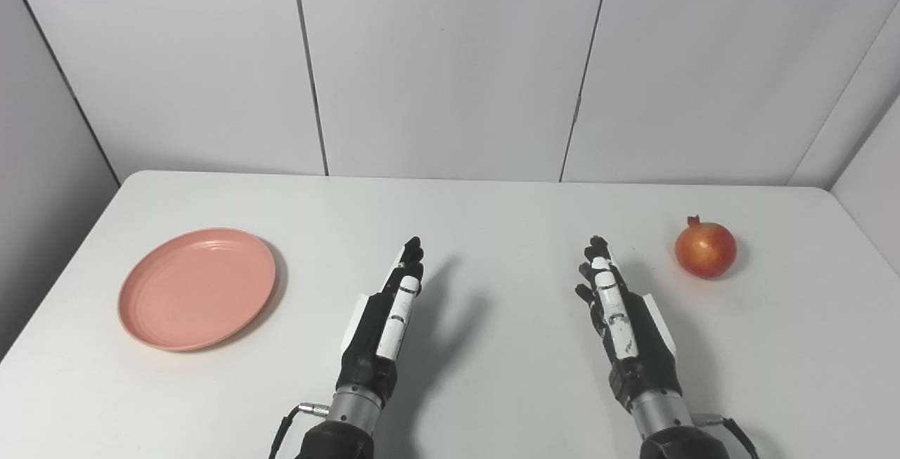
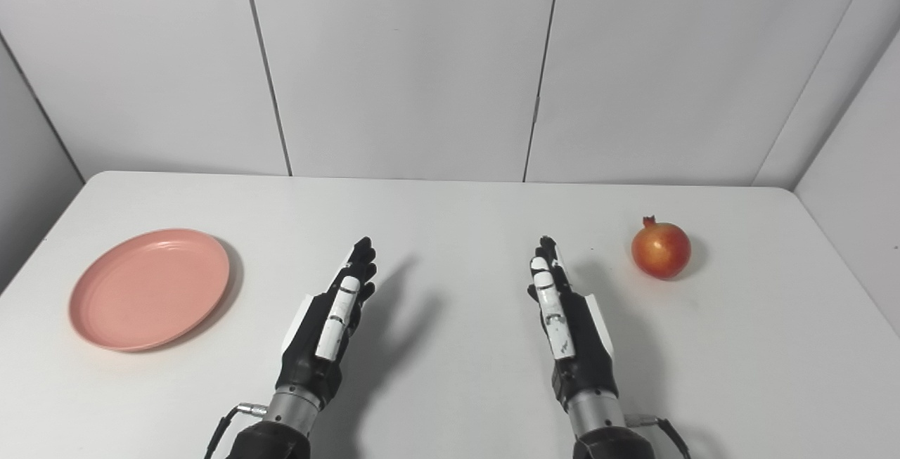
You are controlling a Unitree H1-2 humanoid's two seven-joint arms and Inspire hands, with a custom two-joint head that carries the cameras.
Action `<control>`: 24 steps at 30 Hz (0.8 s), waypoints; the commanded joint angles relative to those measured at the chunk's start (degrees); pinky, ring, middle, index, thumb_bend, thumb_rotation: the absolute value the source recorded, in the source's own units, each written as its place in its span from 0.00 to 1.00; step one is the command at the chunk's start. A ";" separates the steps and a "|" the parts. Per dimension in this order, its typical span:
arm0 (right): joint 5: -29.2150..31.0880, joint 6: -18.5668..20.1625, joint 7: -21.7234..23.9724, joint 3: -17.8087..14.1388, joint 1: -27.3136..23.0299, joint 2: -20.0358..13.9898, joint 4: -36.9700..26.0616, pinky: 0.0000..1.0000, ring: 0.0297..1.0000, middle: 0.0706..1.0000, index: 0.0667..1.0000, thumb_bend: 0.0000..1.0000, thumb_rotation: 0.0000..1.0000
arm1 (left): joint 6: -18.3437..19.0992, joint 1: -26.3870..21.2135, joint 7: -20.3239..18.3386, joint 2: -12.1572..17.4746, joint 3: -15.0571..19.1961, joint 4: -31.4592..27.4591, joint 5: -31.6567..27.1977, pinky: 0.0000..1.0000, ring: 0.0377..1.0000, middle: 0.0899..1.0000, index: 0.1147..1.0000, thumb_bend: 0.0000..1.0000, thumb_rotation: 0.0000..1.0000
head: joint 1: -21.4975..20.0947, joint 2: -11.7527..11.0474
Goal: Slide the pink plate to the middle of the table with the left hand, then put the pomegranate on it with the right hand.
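Opening moment of a two-part job on a white table (image 1: 464, 220), judged from the layout to be before the first step. Pink plate (image 1: 197, 289) lying flat at the table's left side, well apart from the middle, empty and untouched. Pomegranate (image 1: 705, 248) resting at the right side, crown up and tilted slightly left, touching nothing but the tabletop. Left hand (image 1: 385, 325) held edge-on near the centre, fingers straight and extended forward, holding nothing, apart from the plate. Right hand (image 1: 619, 322) mirrored beside it, fingers likewise straight and empty, near the pomegranate but not touching it. Bare tabletop between the two hands, where the plate belongs. Plate slide apparently the step in hand, not yet begun. Next move, by judgement: left hand across to the plate's far or left rim, fingertips down on the rim or the shallow well, then a steady push rightward without tipping the light dish. Right hand best left waiting until the plate stops. Round fruit likely to roll if nudged, so a wrapping grasp from above or the side needed later. Count: one plate, one pomegranate, two hands, one table. Plain grey panel walls (image 1: 450, 58) behind.
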 commanded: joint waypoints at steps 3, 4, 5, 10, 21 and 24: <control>1.37 -1.58 0.87 -0.91 -0.75 -0.86 -1.07 0.98 0.99 1.00 1.00 0.19 1.00 | -1.24 -1.23 0.61 -1.69 -1.25 -0.57 1.56 1.00 1.00 1.00 1.00 0.42 1.00 | 2.53 -0.47; 1.72 -1.88 1.13 -1.12 -0.68 -1.21 -0.98 0.99 0.99 1.00 1.00 0.20 1.00 | -1.44 -1.26 0.73 -1.94 -1.40 -0.29 1.80 1.00 1.00 1.00 1.00 0.41 1.00 | 3.49 -0.67; 1.96 -2.06 1.29 -1.24 -0.63 -1.45 -0.91 0.99 0.99 1.00 1.00 0.21 1.00 | -1.56 -1.27 0.82 -2.12 -1.49 -0.11 1.96 1.00 1.00 1.00 1.00 0.41 1.00 | 3.49 -0.67; 3.95 -4.27 2.58 -2.72 -0.14 -3.62 -0.01 1.00 0.99 1.00 1.00 0.27 1.00 | -1.59 -1.68 2.60 -3.84 -3.06 1.63 4.51 1.00 1.00 1.00 1.00 0.40 1.00 | 10.19 -2.01; 7.86 -5.66 4.81 -4.60 0.06 -6.15 0.88 1.00 1.00 1.00 1.00 0.29 1.00 | -3.09 -2.70 5.89 -6.73 -5.08 5.10 8.01 1.00 1.00 1.00 1.00 0.39 1.00 | 18.03 -3.86; 8.46 -4.64 4.64 -4.78 0.13 -6.05 0.30 1.00 1.00 1.00 1.00 0.26 1.00 | -4.15 -3.06 6.66 -6.72 -5.43 6.29 8.33 1.00 1.00 1.00 1.00 0.40 1.00 | 18.76 -4.15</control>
